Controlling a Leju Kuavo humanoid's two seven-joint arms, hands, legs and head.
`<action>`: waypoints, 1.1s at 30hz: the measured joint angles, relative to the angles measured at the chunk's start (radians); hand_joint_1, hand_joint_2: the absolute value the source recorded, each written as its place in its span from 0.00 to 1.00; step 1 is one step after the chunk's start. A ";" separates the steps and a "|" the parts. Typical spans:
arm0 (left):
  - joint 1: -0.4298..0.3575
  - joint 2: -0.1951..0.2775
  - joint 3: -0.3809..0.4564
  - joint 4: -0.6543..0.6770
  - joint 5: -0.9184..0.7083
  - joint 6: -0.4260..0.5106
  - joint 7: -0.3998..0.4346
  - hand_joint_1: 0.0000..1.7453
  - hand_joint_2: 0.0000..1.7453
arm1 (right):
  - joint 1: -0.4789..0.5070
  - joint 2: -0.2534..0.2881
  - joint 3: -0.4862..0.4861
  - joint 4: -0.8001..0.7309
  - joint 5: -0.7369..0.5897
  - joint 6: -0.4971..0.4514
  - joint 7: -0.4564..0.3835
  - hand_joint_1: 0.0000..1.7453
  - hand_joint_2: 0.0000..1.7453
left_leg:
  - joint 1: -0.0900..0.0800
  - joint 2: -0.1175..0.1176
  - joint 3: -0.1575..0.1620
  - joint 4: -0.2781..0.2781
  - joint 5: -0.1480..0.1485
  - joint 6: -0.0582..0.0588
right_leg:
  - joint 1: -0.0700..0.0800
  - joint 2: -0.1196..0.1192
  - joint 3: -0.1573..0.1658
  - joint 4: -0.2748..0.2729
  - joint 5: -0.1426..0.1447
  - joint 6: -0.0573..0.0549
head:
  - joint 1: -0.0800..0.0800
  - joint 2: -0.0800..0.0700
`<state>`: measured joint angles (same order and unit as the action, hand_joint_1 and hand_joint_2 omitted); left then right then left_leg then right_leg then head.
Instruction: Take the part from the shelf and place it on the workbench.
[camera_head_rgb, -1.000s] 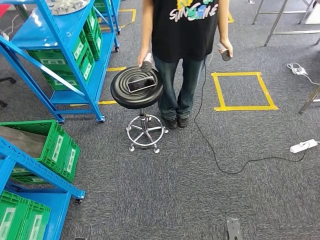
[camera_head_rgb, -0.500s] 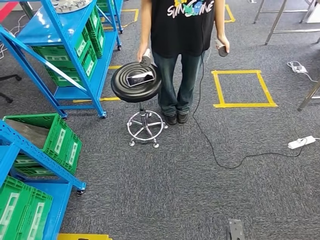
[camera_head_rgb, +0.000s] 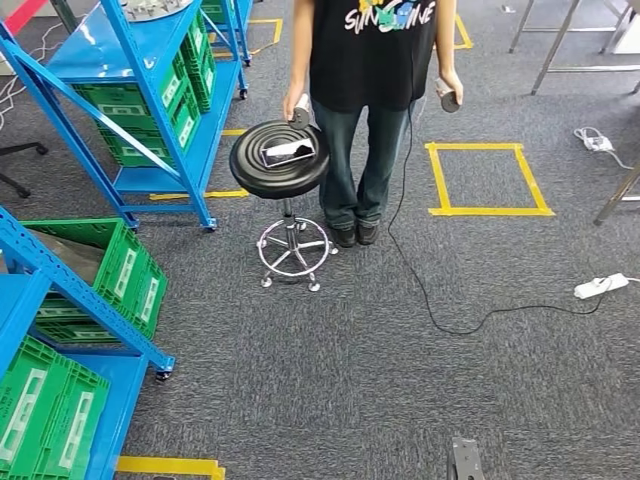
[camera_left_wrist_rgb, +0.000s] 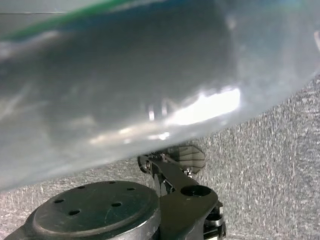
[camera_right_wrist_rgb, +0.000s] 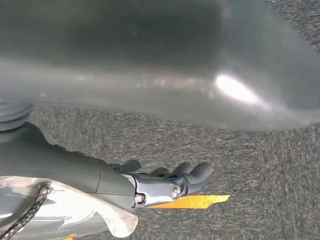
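While arms hang low, head view: blue shelf (camera_head_rgb: 162, 120) w/ green bins at 10 o'clock; round grey part (camera_head_rgb: 147, 8) on top tier, far off; long axis n/a. Person by black stool (camera_head_rgb: 279, 160) at 12. L wrist view: left hand's state can't tell. R wrist view: right hand (camera_right_wrist_rgb: 166, 182) empty, fingers loosely apart. Left hand likely nearer.
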<state>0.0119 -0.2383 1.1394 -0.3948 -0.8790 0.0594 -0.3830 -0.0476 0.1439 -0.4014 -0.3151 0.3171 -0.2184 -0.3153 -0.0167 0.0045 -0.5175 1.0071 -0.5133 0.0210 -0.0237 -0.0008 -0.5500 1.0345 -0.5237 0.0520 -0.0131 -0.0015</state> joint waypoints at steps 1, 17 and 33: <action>0.000 0.000 0.000 0.000 -0.004 0.000 0.000 0.00 0.00 | 0.000 0.000 0.000 0.000 0.001 0.000 -0.001 0.00 0.00 | -0.002 0.000 -0.005 0.006 -0.001 -0.004 | 0.002 0.001 0.002 -0.005 -0.004 -0.008 | -0.001 0.000; -0.001 0.002 0.010 0.000 -0.032 0.001 0.001 0.00 0.00 | 0.001 -0.001 0.003 0.000 0.010 -0.008 -0.001 0.00 0.00 | 0.005 -0.002 -0.004 0.010 -0.007 -0.011 | 0.007 -0.003 -0.023 -0.006 0.024 -0.025 | -0.005 0.000; -0.001 0.000 0.014 0.000 -0.033 0.001 0.002 0.00 0.00 | 0.002 -0.001 0.004 0.000 0.011 -0.012 -0.002 0.00 0.00 | -0.001 -0.002 -0.024 0.004 0.017 -0.004 | 0.010 0.000 0.006 -0.021 0.007 -0.027 | -0.003 0.000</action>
<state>0.0110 -0.2383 1.1530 -0.3952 -0.9120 0.0600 -0.3815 -0.0452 0.1428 -0.3972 -0.3150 0.3285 -0.2302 -0.3168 -0.0182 0.0027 -0.5419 1.0112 -0.4960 0.0174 -0.0138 -0.0012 -0.5436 1.0134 -0.5165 0.0252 -0.0163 -0.0015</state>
